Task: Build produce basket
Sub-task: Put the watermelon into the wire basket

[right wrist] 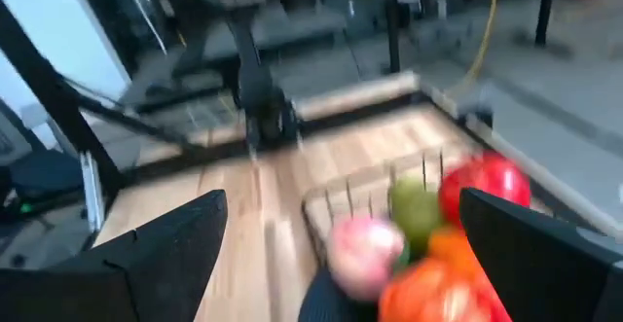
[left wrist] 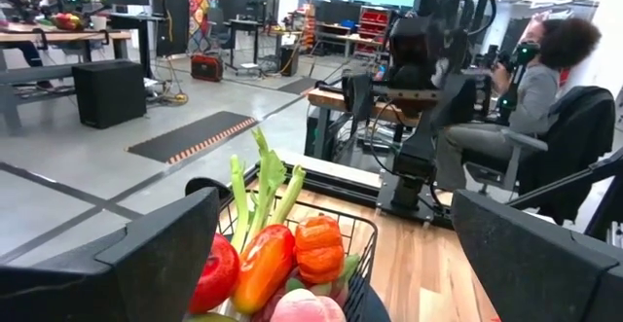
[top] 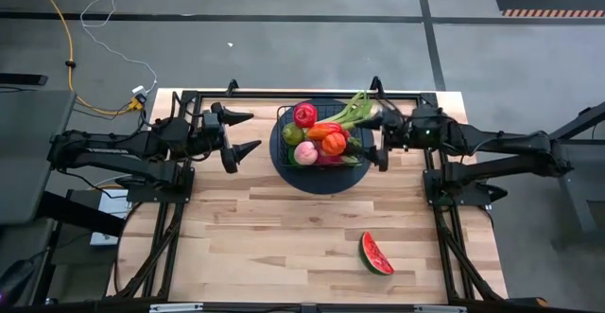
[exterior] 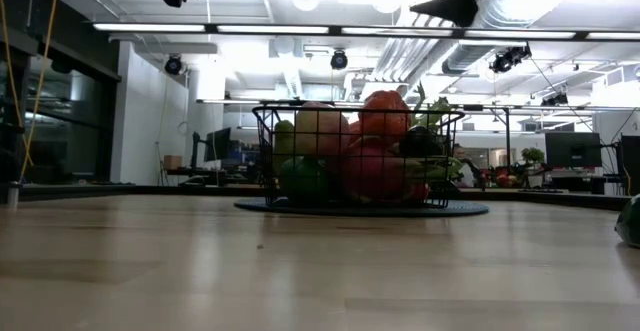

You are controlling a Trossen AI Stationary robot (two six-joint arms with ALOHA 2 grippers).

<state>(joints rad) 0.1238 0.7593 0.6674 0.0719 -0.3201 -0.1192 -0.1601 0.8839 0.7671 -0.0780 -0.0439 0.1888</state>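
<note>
The black wire basket (top: 321,133) stands on a dark round mat (top: 319,176) at the far middle of the table. It is heaped with produce: a red piece (top: 304,114), a green-white leafy stalk (top: 359,108), orange pieces (top: 333,143), a pink peach (top: 305,152) and a green fruit (top: 292,133). A watermelon slice (top: 374,253) lies on the bare table near the front right. My left gripper (top: 242,133) hangs open, high above the table, left of the basket. My right gripper (top: 375,140) hangs open at the same height, by the basket's right side. Nothing is between either pair of fingers.
Black frame rails (top: 170,228) run along the table's left and right sides and its far edge. Bare wood (top: 274,228) fills the near half of the table. A person sits on a chair (left wrist: 545,98) beyond the table's right side.
</note>
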